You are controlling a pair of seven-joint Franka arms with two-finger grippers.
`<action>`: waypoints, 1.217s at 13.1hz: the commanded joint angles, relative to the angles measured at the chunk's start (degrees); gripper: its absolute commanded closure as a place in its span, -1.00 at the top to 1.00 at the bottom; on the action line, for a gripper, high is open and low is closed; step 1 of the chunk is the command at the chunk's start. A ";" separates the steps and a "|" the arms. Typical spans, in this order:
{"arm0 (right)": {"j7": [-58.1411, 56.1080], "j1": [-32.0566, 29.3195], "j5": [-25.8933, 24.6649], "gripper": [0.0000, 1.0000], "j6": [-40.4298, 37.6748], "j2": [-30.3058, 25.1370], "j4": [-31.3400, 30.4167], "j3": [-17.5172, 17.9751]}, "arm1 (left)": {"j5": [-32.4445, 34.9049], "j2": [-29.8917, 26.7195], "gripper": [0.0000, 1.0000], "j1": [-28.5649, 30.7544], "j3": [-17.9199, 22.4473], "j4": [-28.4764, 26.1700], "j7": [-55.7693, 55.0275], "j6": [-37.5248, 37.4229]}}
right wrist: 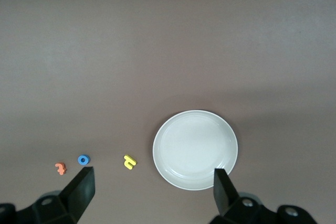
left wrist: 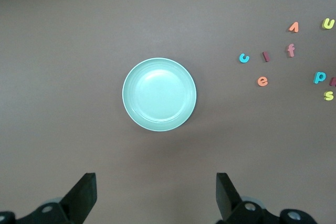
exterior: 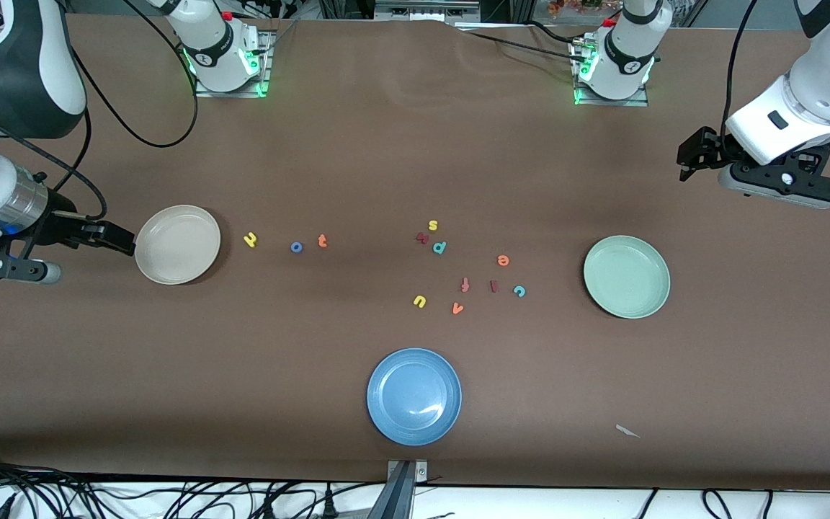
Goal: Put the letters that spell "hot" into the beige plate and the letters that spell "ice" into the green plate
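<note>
Nothing sorted yet. Beige plate (exterior: 177, 244) and green plate (exterior: 627, 277) are empty. The h (exterior: 250, 239), o (exterior: 297, 247), t (exterior: 322, 241) lie beside the beige plate; i (exterior: 493, 286), c (exterior: 519, 291), e (exterior: 503, 260) lie near the green plate. Left gripper (exterior: 690, 155) and right gripper (exterior: 114, 238) hover wide, holding nothing.

Foam letters (exterior: 458, 270) on the table: h, o, t, s, p, e, f, c, i, u, v, and a dark red one beside the s and p.

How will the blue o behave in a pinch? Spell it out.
The o looks tiny and flat, so it probably weighs little and may slide on the table if nudged. Lying flat, it seems unlikely to roll. Its ring shape may squash slightly.
</note>
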 commanded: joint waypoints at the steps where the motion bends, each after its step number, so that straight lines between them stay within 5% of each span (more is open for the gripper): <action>1: 0.55 -0.06 0.72 1.00 -0.10 -0.51 -0.06 0.18 | -0.55 0.53 1.00 -0.09 0.01 1.26 0.49 -0.25; 16: 0.73 -0.06 0.55 1.00 -0.19 -0.51 -0.24 0.18 | -0.90 0.62 1.00 0.35 0.10 2.23 0.66 -0.52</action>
